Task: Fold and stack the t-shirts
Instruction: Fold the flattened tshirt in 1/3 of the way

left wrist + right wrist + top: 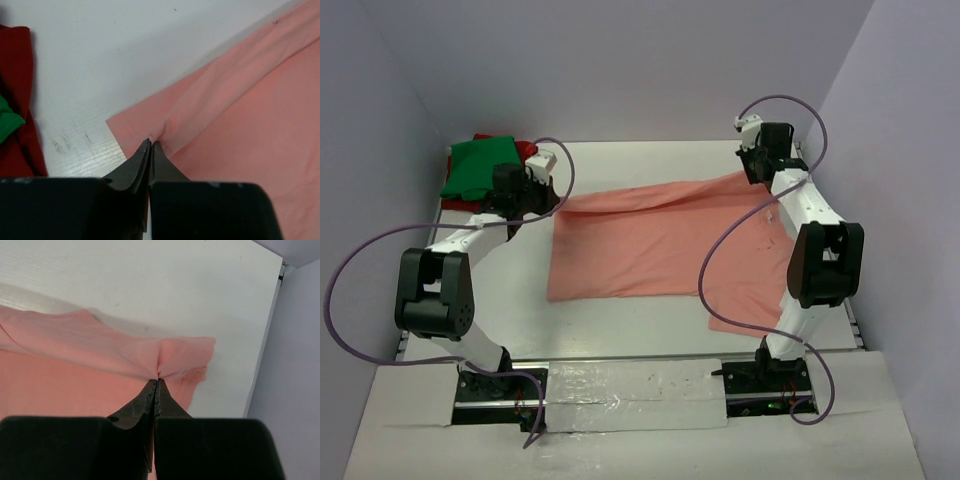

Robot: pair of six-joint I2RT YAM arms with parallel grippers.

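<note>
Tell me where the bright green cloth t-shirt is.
In the top view, the bright green cloth t-shirt lies at the table's far left corner, on the dark red t-shirt, just left of the left gripper.

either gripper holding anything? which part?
Both pinch the salmon-pink t-shirt: left gripper on its far edge near the left corner, right gripper at its far right corner.

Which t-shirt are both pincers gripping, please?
The salmon-pink t-shirt, pinched at its far edge by the left pincer and right pincer; the green t-shirt and dark red t-shirt lie piled apart.
</note>
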